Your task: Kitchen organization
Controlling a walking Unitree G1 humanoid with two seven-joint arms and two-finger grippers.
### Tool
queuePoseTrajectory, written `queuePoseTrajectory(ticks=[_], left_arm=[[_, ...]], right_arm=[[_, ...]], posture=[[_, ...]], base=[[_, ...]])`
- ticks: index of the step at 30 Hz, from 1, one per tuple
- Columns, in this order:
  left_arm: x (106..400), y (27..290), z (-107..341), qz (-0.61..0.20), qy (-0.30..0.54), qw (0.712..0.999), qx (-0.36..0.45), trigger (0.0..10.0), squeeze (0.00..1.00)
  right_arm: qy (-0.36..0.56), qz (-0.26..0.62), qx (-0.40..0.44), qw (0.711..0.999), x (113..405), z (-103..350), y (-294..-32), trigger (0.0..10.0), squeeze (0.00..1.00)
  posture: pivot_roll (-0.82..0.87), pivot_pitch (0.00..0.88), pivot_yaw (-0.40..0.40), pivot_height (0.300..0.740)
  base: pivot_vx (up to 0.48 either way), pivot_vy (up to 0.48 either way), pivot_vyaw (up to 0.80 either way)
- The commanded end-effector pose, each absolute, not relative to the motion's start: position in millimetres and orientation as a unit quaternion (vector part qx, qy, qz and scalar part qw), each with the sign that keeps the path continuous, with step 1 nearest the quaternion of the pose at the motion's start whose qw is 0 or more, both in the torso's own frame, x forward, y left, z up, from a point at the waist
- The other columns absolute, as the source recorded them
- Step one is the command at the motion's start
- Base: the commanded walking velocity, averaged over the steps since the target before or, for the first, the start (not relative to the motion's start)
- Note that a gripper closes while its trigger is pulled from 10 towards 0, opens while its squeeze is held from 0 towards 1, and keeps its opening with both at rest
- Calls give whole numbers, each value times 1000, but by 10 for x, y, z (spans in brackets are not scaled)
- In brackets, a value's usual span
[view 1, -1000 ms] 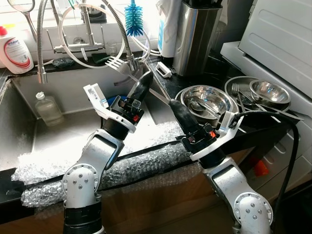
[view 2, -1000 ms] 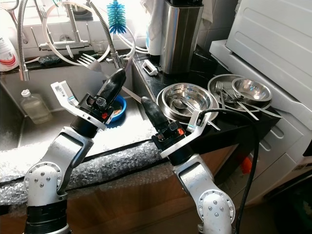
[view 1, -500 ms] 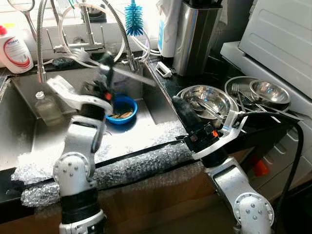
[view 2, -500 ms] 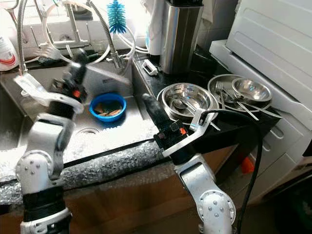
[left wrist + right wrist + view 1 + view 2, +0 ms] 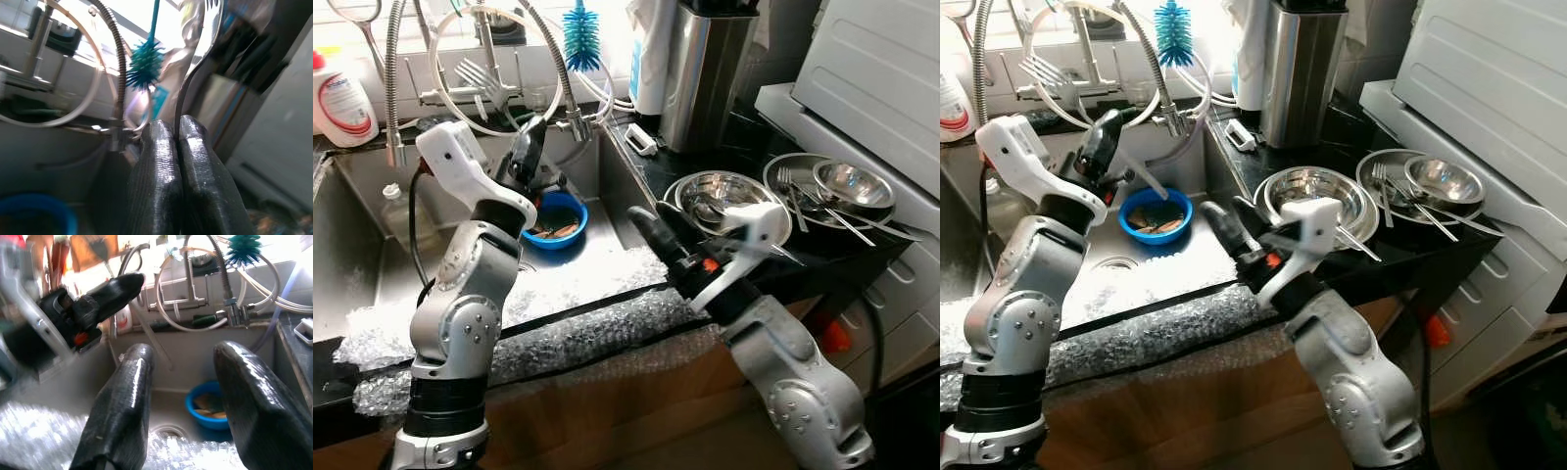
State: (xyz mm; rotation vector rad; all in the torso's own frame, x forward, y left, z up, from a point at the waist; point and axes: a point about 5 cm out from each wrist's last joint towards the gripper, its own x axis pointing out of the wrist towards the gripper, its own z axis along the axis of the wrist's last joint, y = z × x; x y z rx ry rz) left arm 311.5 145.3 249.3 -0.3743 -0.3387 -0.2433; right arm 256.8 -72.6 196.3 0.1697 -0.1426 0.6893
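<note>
Left wrist view: left gripper (image 5: 179, 128) fingers pressed together on fork (image 5: 195, 63) handle, tines up, away from teal bottle brush (image 5: 146, 65). From head camera, left gripper (image 5: 530, 137) raised over sink (image 5: 372, 284), above blue bowl (image 5: 558, 217); fork tines (image 5: 470, 73) near tap hose. Right gripper (image 5: 649, 217) spread wide, empty, at sink's front edge over bubble wrap (image 5: 578, 338). Steel bowls (image 5: 729, 201) and cutlery (image 5: 813, 196) on dark counter to right. Detergent bottle (image 5: 340, 98) at back left

The detergent bottle's (image 5: 339, 96) label print is too small to read.
</note>
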Motion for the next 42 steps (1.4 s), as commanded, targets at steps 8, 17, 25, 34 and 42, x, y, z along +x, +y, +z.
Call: queuePoseTrajectory(ticks=[8, 17, 25, 34, 42], left_arm=[[3162, 1542, 2326, -79, -166, 983, -21, 10000, 0], [3202, 1697, 2179, -35, -147, 986, 66, 10000, 0], [3230, 1887, 2078, -20, -129, 985, 110, 10000, 0], [3259, 1955, 2023, 1, -123, 982, 140, 10000, 0], [3278, 2105, 1763, 49, -47, 994, 82, 10000, 698]], right_arm=[[-129, 252, -24, 959, 2479, 1939, -873, 10000, 0], [-127, 158, -28, 979, 2330, 1767, -1159, 10000, 0], [-91, 122, -67, 986, 2188, 1494, -1350, 10000, 0], [-90, 93, -79, 988, 2130, 1439, -1467, 10000, 0], [-61, 77, -78, 992, 1988, 1296, -1538, 10000, 0]], posture=[[-85, 0, -47, 740], [-79, 0, -42, 740], [-89, 0, -26, 740], [-96, 0, -24, 740], [-102, 0, -23, 740]], base=[[0, 0, 0], [0, 0, 0], [0, 0, 0], [0, 0, 0], [0, 0, 0]])
